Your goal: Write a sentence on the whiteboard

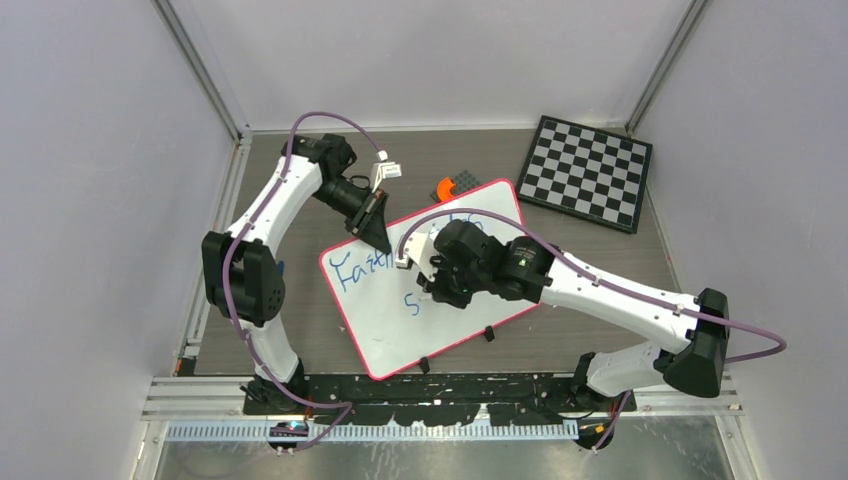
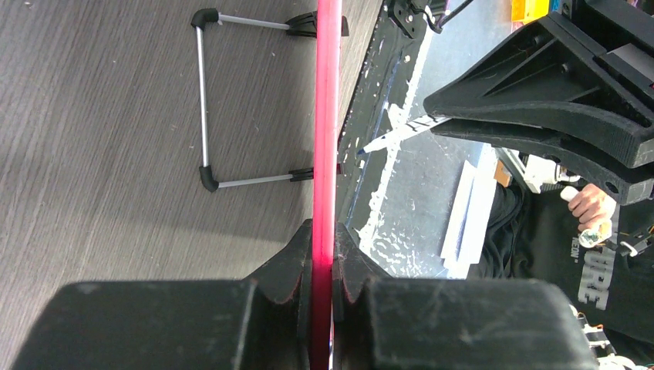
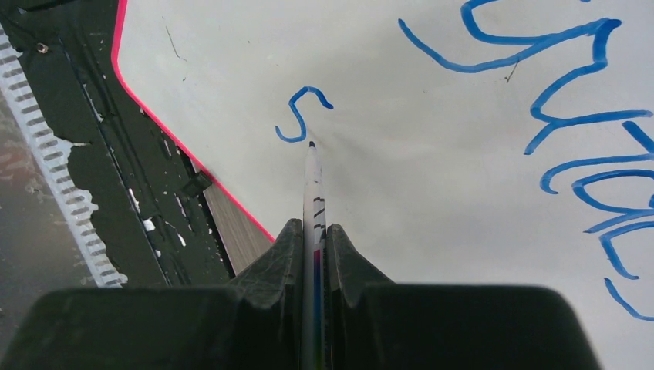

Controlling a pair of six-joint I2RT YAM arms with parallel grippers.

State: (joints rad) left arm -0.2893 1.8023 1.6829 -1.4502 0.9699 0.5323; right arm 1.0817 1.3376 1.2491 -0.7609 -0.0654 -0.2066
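The whiteboard (image 1: pixel 395 335) lies tilted on the table between the arms. My left gripper (image 1: pixel 379 238) is shut on its far edge near the left corner; in the left wrist view the red-pink rim (image 2: pixel 326 116) runs edge-on between the left gripper (image 2: pixel 324 258) fingers. The sentence (image 1: pixel 357 272) is blue writing: a first line partly hidden by the right arm, and a lone "S" (image 3: pixel 299 116) below it. My right gripper (image 3: pixel 314 235) is shut on a white marker (image 3: pixel 313 181), whose blue tip sits at the whiteboard (image 3: pixel 432 208) surface just right of the "S".
A black-and-white chessboard (image 1: pixel 588 172) lies at the back right. A small orange and grey piece (image 1: pixel 450 186) sits beyond the whiteboard's far edge. A wire stand (image 2: pixel 204 100) shows under the board. The black mounting rail (image 1: pixel 430 386) runs along the near edge.
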